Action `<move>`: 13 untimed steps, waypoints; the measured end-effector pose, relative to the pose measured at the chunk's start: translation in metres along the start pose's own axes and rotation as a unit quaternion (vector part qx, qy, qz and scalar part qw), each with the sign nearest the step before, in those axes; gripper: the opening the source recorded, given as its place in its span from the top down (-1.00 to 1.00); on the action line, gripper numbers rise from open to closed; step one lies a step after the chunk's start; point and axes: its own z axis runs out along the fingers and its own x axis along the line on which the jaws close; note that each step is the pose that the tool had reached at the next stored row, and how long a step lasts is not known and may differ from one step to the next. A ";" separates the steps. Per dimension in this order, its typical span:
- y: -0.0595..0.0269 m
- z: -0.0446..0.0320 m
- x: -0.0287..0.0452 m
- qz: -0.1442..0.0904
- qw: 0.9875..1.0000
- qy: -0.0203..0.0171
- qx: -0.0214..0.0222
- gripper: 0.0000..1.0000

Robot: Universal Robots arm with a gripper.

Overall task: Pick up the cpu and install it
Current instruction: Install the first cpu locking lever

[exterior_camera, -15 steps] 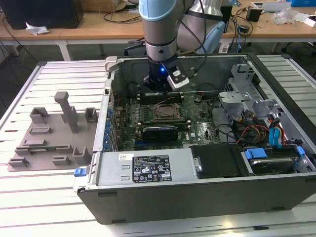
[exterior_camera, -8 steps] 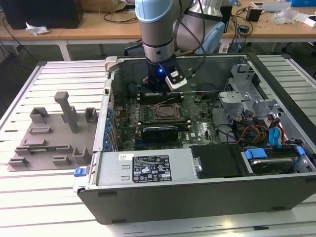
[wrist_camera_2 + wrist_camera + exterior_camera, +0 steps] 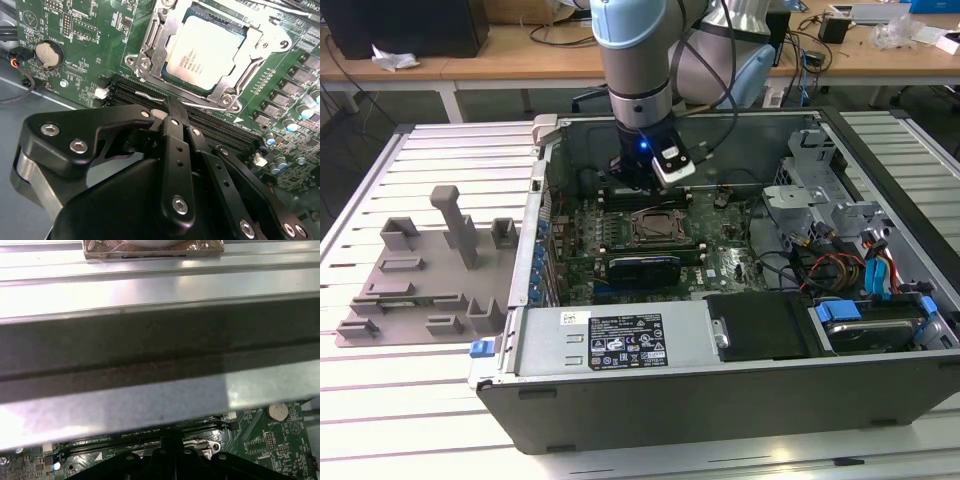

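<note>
Memory slots [image 3: 150, 95] and the case wall [image 3: 150, 355] crowd the claw [image 3: 170, 107], which hangs upright inside the open computer case [image 3: 720, 390] on the bench [image 3: 440, 420], fingers pressed together and empty. Beside its tips, apart, the cpu [image 3: 207, 52] lies seated in the motherboard socket [image 3: 150, 47]. A grey moulded tray [image 3: 430, 275] sits outside the case.

An open computer case [image 3: 620, 345] lies on the slatted counter [image 3: 410, 400], with a grey moulded tray [image 3: 430, 275] beside it at the exterior view's left.
</note>
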 end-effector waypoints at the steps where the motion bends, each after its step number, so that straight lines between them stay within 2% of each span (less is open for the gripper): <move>1: 0.0006 0.0003 0.0002 0.001 1.000 0.000 0.000 0.79; 3: 0.0023 0.0010 0.0005 0.003 1.000 -0.001 0.001 0.79; 5: 0.0027 0.0025 0.0008 0.006 1.000 -0.002 0.006 0.79; 8: 0.0026 0.0047 0.0011 0.008 1.000 -0.004 0.011 0.79; 13: 0.0027 0.0082 0.0017 0.012 1.000 -0.006 0.016 0.79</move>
